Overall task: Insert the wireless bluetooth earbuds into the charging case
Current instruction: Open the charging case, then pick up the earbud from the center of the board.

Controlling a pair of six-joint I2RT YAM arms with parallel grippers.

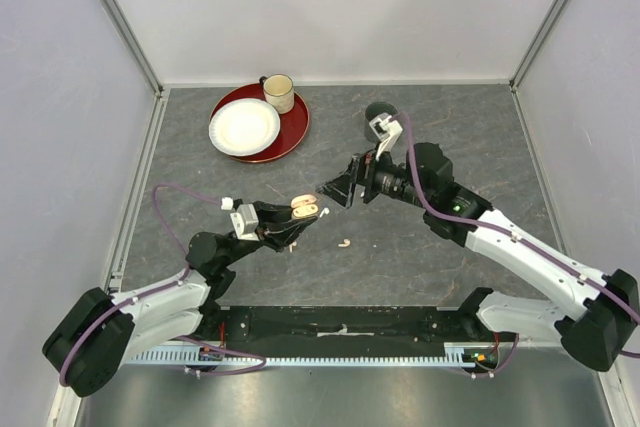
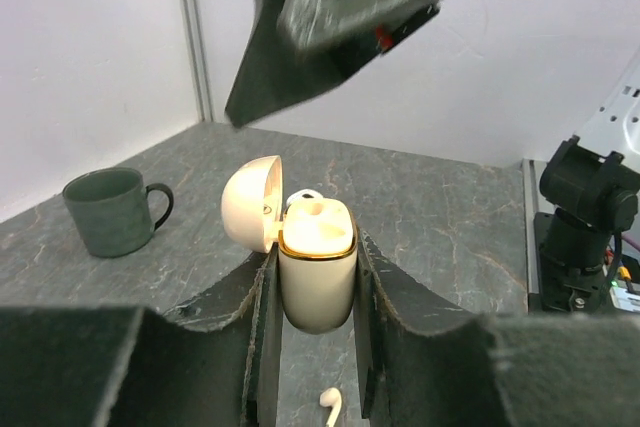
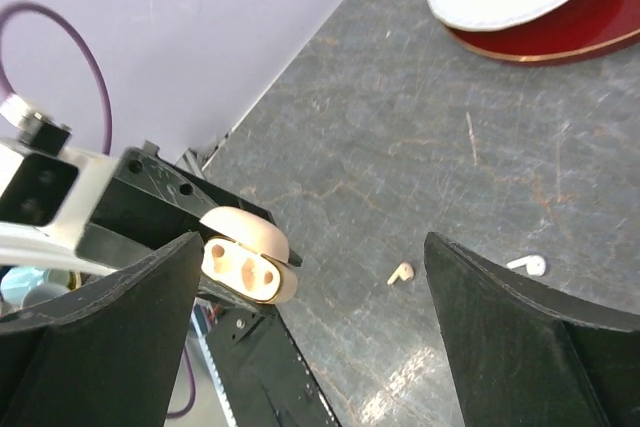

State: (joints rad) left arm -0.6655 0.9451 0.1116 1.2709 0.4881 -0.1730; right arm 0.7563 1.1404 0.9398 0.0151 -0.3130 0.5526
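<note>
The left gripper (image 2: 315, 265) clamps the charging case (image 2: 317, 292), the right gripper (image 3: 312, 247) gapes empty; the tiny, slick earbud (image 3: 401, 273) below centre likely wants stem-pinching.

Cream charging case (image 2: 317, 282) with gold rim, grey marbled table (image 1: 480, 137), white plate (image 1: 244, 127) on red tray (image 1: 297, 127)

The gray table (image 1: 470, 137) holds a red plate (image 1: 297, 127), a dark mug (image 2: 110, 212), a peach earbud (image 3: 401, 273) and a white earbud (image 3: 528, 265).
</note>
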